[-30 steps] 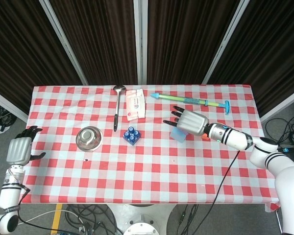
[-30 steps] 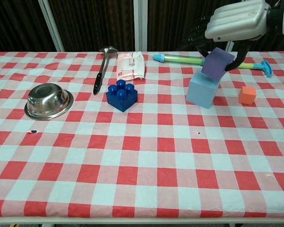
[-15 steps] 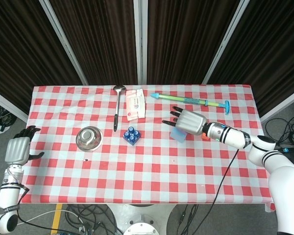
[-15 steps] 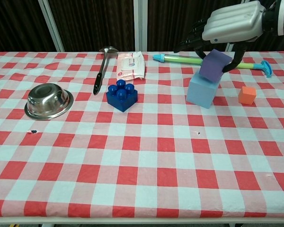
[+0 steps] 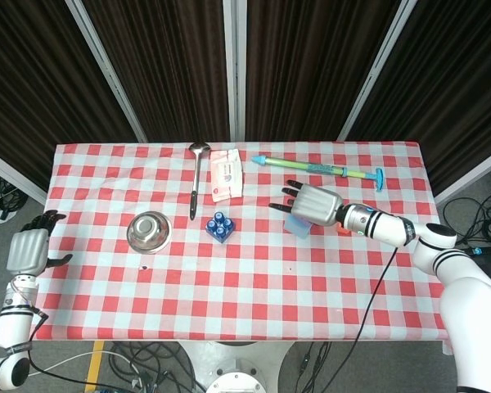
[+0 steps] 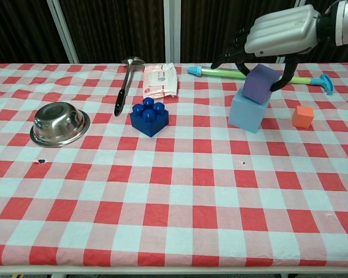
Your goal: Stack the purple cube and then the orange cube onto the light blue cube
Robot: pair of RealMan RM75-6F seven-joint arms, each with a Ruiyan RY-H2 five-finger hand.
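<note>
Right hand over the cube stack; purple cube tilted on the light blue cube.

The right hand's fingers [image 6: 229,51] curve down around the purple cube [image 6: 257,84]; a dark digit lies against its right face, so it appears held, though contact is partly hidden. The right hand [image 6: 281,33] hovers above. The cube rests tilted on the light blue cube [image 6: 247,113]. The orange cube [image 6: 303,116] sits at 3 o'clock of the stack, apart, on the table [image 6: 180,202]. The left hand [image 5: 29,250] hangs off the table's 9 o'clock edge, fingers apart, empty.
</note>
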